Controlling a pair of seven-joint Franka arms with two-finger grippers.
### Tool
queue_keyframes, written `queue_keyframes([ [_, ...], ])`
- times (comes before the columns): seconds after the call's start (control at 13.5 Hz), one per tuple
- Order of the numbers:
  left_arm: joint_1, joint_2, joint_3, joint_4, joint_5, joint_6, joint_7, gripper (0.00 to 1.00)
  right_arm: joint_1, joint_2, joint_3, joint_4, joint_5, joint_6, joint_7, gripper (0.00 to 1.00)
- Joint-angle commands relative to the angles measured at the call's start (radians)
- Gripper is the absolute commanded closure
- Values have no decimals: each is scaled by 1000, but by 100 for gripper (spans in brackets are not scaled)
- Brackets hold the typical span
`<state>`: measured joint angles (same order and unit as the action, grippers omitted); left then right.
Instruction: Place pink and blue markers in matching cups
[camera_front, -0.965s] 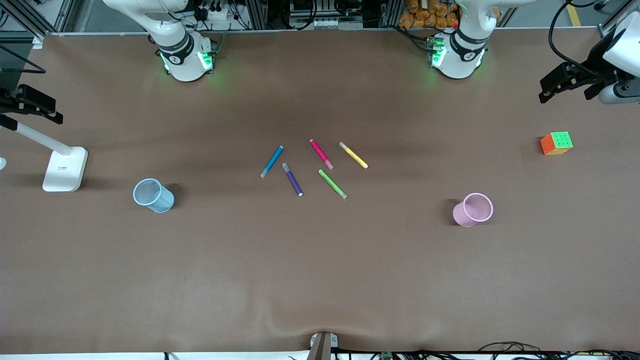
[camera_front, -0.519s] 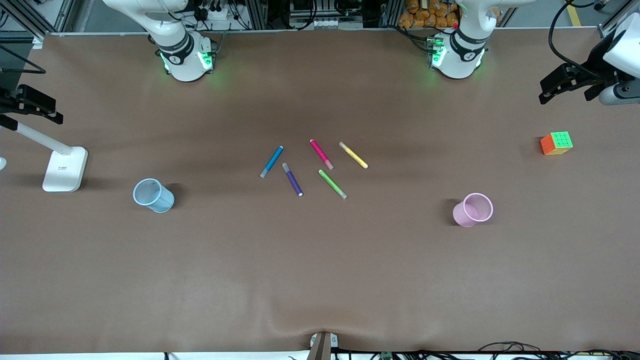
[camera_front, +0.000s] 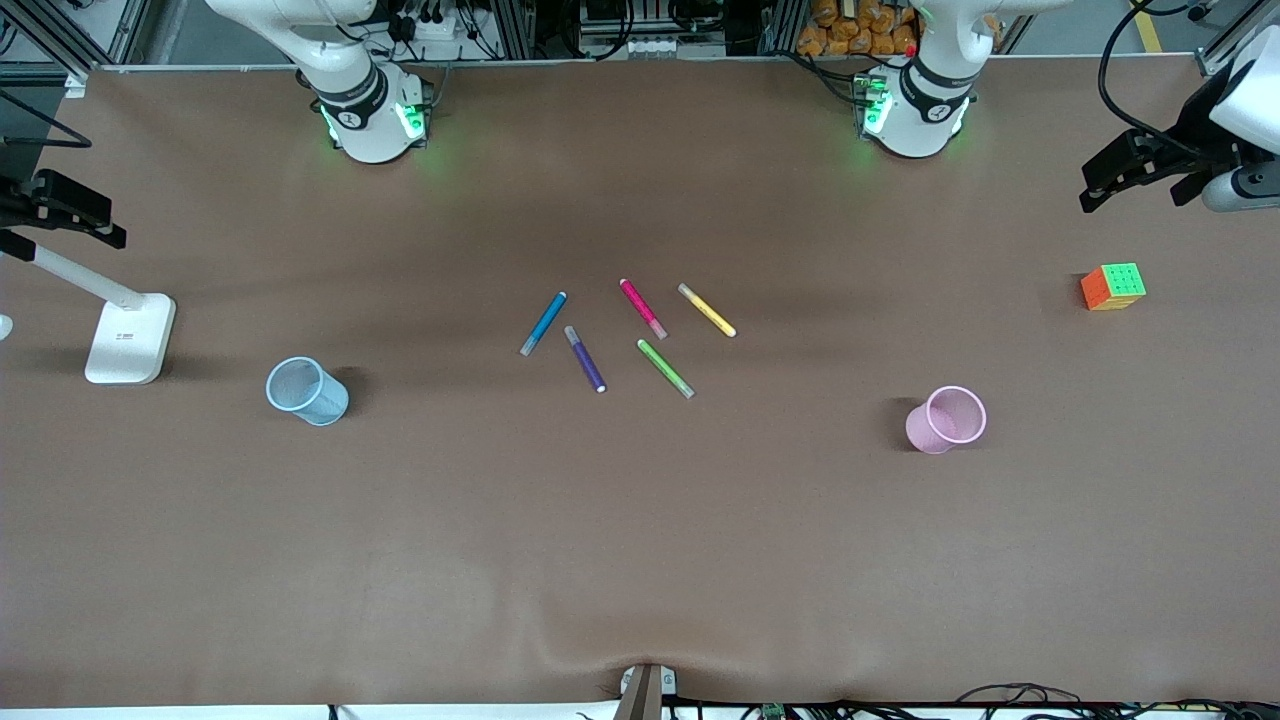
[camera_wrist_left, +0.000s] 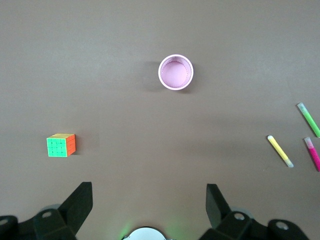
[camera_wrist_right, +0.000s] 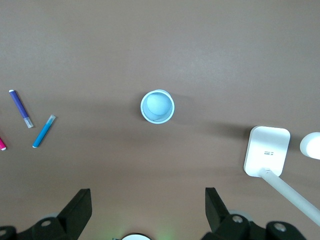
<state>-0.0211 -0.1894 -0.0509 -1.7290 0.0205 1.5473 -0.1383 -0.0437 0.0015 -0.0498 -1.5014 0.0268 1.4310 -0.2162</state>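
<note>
The blue marker (camera_front: 544, 323) and the pink marker (camera_front: 642, 308) lie flat mid-table among other markers. The pale blue cup (camera_front: 306, 391) stands upright toward the right arm's end, and the pink cup (camera_front: 946, 420) stands upright toward the left arm's end. My left gripper (camera_wrist_left: 149, 192) hangs open and empty high over the table. It looks down on the pink cup (camera_wrist_left: 175, 72) and an end of the pink marker (camera_wrist_left: 314, 156). My right gripper (camera_wrist_right: 147, 195) hangs open and empty high over its end, above the blue cup (camera_wrist_right: 157, 106) and the blue marker (camera_wrist_right: 43, 131).
A purple marker (camera_front: 585, 358), a green marker (camera_front: 666, 368) and a yellow marker (camera_front: 707, 310) lie beside the task markers. A colourful puzzle cube (camera_front: 1113, 286) sits near the left arm's end. A white lamp base (camera_front: 130, 338) stands near the blue cup.
The left arm's hand has shifted very slightly. The markers, the cups and the right arm are as before.
</note>
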Motion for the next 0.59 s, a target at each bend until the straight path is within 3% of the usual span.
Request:
queue_keyframes([
  [0.0, 10, 8, -6, 20, 6, -6, 6, 0, -12, 9, 4, 23, 15, -17, -2, 0],
  [0.52, 18, 7, -7, 20, 6, -12, 22, 0, -10, 11, 4, 24, 15, -17, -2, 0],
])
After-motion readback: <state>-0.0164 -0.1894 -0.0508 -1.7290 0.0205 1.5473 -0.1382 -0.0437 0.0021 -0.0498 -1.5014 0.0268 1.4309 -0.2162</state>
